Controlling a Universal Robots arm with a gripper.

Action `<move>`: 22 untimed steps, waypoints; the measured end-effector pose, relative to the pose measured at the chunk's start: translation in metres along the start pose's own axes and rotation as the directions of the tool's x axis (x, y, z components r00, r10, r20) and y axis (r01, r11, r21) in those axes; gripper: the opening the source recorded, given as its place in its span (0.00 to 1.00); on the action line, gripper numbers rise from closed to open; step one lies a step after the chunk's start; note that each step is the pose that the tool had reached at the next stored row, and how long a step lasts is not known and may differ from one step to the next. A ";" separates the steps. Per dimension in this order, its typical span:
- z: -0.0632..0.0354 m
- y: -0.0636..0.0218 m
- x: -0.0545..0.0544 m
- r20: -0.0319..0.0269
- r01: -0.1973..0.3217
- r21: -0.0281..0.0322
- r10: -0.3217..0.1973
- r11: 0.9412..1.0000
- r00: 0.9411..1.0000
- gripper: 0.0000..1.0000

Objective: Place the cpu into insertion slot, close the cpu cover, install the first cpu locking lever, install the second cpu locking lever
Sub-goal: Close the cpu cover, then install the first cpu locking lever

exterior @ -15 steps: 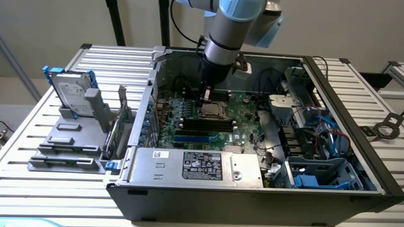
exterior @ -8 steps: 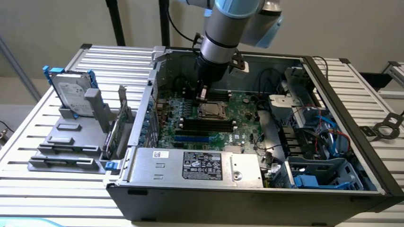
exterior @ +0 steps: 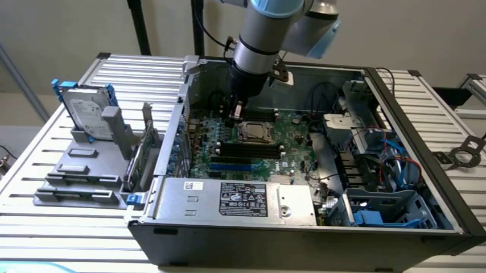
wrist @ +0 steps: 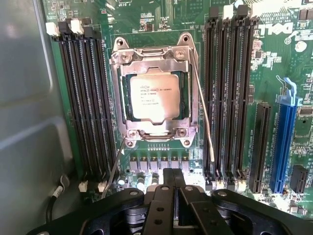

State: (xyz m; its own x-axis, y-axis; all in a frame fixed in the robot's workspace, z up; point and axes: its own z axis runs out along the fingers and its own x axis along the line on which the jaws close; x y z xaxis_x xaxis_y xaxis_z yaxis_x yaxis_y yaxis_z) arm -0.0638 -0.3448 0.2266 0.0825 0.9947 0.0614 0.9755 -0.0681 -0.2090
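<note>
pincer [exterior: 236,115]: black fingers pressed together with nothing between them, upper centre of the exterior frame, inside the open computer case [exterior: 304,244]
cpu [wrist: 154,98]: silver top up, seated flat in the insertion slot [wrist: 126,105], mid-frame on the green board [wrist: 146,19]
cpu cover [wrist: 152,58]: lying down over the chip, framing it
one lever [wrist: 204,112]: thin wire, angling away from the cover's side
other lever [wrist: 115,169]: angling away from the opposite corner
gap: pincer near the socket, not touching it
</note>
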 end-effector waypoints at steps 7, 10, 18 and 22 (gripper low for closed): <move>-0.0001 0.0000 0.000 0.000 0.000 0.000 0.000 1.000 1.000 0.11; -0.0001 0.0000 0.000 0.000 0.000 0.000 0.000 1.000 1.000 0.11; 0.0005 -0.0106 -0.001 -0.012 -0.006 0.001 0.006 1.000 1.000 0.11; -0.0034 -0.0162 -0.001 -0.042 -0.018 0.002 0.018 1.000 0.999 0.11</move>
State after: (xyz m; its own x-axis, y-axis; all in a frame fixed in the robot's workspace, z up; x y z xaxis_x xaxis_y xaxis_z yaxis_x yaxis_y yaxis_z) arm -0.0790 -0.3448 0.2332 0.1087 0.9892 0.0988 0.9735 -0.0859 -0.2120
